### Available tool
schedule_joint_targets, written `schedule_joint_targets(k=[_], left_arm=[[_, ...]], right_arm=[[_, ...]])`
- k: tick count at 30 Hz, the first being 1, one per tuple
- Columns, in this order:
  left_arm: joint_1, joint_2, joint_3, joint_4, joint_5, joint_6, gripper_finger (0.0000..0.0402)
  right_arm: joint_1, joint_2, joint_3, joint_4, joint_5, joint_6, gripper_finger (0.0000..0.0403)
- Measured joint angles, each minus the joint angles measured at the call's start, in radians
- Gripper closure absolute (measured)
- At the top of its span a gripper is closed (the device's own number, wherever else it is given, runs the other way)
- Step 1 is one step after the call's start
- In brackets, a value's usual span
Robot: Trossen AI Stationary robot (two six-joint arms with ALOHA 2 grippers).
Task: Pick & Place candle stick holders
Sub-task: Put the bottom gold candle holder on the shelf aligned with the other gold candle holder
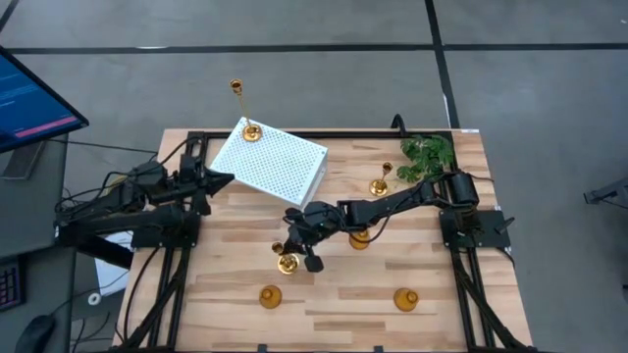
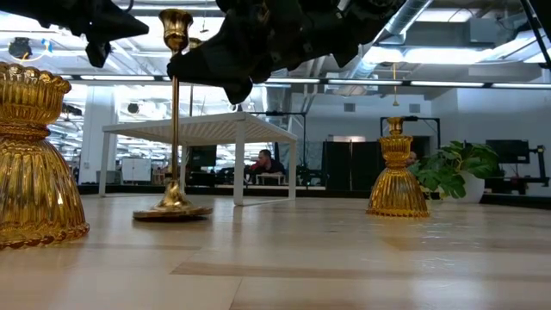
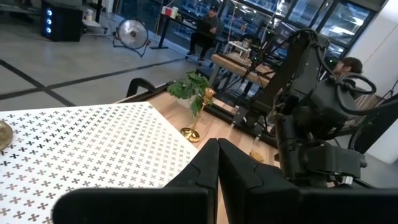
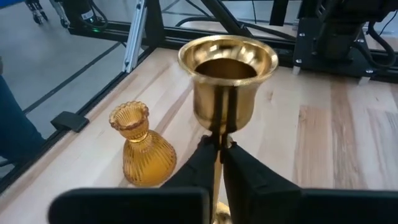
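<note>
My right gripper [image 1: 292, 247] reaches over the table's middle and is shut on a tall gold candle stick holder [image 4: 227, 74], whose round base [image 2: 172, 210] looks to be on the wood. My left gripper [image 3: 217, 171] is shut and empty at the left edge of the white perforated platform [image 1: 270, 162]. A second tall holder [image 1: 252, 130] stands on that platform's far corner. A third tall holder [image 1: 379, 186] stands on the table by the plant. Short bell-shaped holders stand near the front edge [image 1: 270, 295] [image 1: 406, 298], and one [image 1: 359, 238] is partly hidden under my right arm. My right gripper pinches the tall holder's thin stem [image 4: 219, 144] between its two fingers, just below the cup. The fingers come from the table's right, slanting down, and lie across the stem. The holder stands upright, and its base [image 2: 172, 210] appears to rest on the table.
A green leafy plant [image 1: 429, 155] stands at the far right corner. The white platform stands on legs [image 2: 238, 164] above the table's far left. A monitor [image 1: 29, 98] is off the table's left, and people sit in the room behind [image 2: 263, 164].
</note>
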Motion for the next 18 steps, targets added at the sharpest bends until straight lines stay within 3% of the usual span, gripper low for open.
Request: schedule_joint_targets(k=[12, 18], left_arm=[[0.0, 0.0, -0.069, 0.046, 0.007, -0.012, 0.0393], [0.0, 0.0, -0.084, 0.068, 0.007, -0.014, 0.0395]], right_arm=[[0.0, -0.008, 0.0, -0.005, -0.007, 0.035, 0.0398], [-0.003, -0.075, 0.001, -0.09, 0.008, 0.038, 0.0393]])
